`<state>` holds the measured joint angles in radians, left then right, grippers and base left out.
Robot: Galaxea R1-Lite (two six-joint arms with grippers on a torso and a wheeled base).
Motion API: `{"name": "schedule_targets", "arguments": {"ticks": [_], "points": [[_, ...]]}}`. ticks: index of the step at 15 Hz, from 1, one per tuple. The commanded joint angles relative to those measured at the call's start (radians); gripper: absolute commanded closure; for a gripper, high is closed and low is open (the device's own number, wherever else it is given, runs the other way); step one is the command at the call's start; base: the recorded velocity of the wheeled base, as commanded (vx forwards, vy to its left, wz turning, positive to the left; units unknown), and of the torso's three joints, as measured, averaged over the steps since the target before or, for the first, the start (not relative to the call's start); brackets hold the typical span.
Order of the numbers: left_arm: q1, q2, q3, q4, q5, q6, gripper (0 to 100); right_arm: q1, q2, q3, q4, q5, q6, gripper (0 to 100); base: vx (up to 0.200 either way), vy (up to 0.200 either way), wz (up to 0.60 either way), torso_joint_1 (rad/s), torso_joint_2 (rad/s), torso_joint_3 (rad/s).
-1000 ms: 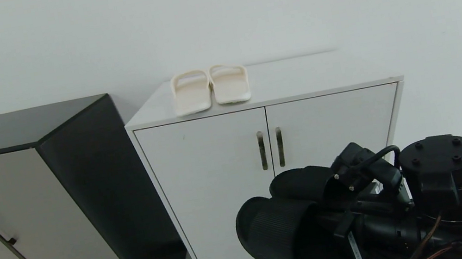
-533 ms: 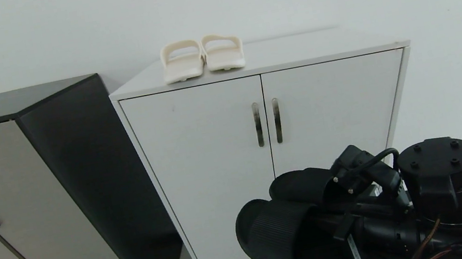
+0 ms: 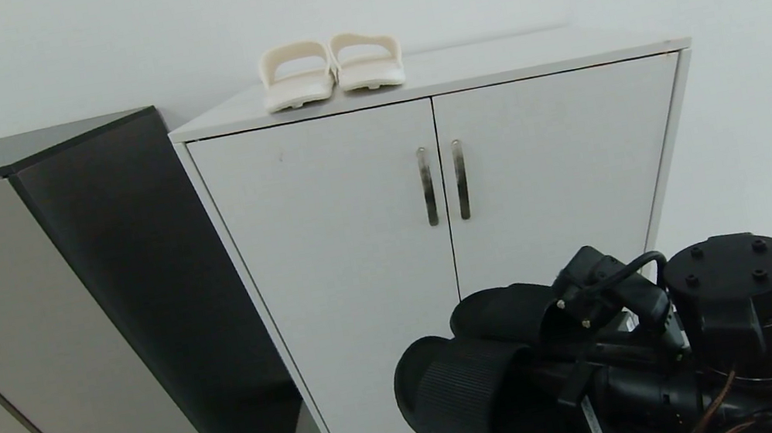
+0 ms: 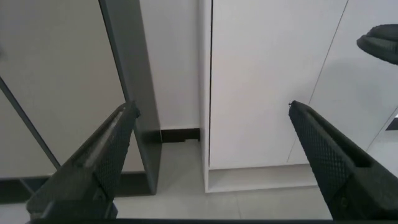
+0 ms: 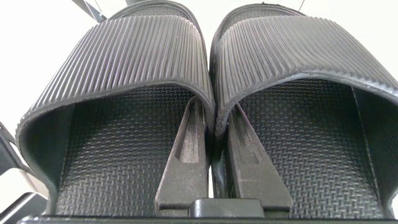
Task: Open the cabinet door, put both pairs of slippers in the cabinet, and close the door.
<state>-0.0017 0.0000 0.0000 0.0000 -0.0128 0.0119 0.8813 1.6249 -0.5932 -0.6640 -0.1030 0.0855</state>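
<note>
Closed doors (image 3: pixel 363 267) hide the cabinet (image 3: pixel 523 52) interior; black slippers (image 3: pixel 461 384) partly cropped.

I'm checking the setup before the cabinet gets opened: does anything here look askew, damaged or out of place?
Nothing looks damaged or askew. The cream slippers sit neatly paired on the white cabinet, both doors shut. One oddity: the right tool holds the black slippers with no door open yet.

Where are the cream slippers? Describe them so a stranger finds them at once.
Find the white two-door cabinet against the wall, right of the dark cabinet. On its top, above the left door, sits a pair of cream slippers side by side. Unlike the black ribbed slippers pinched in the right gripper, these are pale and lie free.
</note>
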Motion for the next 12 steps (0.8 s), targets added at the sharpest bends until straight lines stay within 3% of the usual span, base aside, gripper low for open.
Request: {"name": "schedule_targets", "arguments": {"ticks": [1,2,3,4,7,8,9,10,12], "points": [[-0.004,0.021,-0.003,0.000,-0.013,0.030,0,-0.001,0.003,0.001,0.000,0.000,-0.001,100,0.000,0.000,0.00,0.000,0.00,0.000],[-0.015,0.087,-0.043,-0.006,-0.049,0.023,0,-0.002,0.004,0.000,0.000,0.000,0.000,100,0.000,0.000,0.00,0.000,0.00,0.000],[-0.017,0.199,-0.167,-0.014,-0.079,-0.052,0,-0.005,0.010,0.000,0.000,0.000,0.000,100,0.000,0.000,0.00,0.000,0.00,0.000],[-0.020,0.307,-0.264,-0.018,-0.119,-0.092,0,-0.015,0.012,0.001,0.000,0.000,0.000,100,0.000,0.000,0.00,0.000,0.00,0.000],[-0.021,0.583,-0.374,-0.075,-0.326,-0.050,0,-0.028,0.012,0.003,0.000,0.000,0.000,100,0.000,0.000,0.00,0.000,0.00,0.000],[-0.052,0.710,-0.388,-0.181,-0.446,-0.056,0,-0.028,0.009,0.006,0.000,0.002,0.000,100,0.000,0.000,0.00,-0.022,0.15,0.183],[-0.101,0.785,-0.390,-0.265,-0.513,-0.078,0,-0.028,0.007,0.015,-0.002,0.003,-0.001,100,0.000,0.000,0.00,-0.017,0.18,0.115],[-0.159,0.842,-0.394,-0.322,-0.518,-0.101,0,-0.028,0.006,0.021,-0.006,0.014,-0.003,100,0.000,0.000,0.00,0.012,0.09,0.056],[-0.291,0.962,-0.463,-0.365,-0.501,-0.116,0,-0.031,0.009,0.024,-0.011,0.022,-0.003,100,0.000,0.000,0.00,-0.001,0.04,0.018]]}}
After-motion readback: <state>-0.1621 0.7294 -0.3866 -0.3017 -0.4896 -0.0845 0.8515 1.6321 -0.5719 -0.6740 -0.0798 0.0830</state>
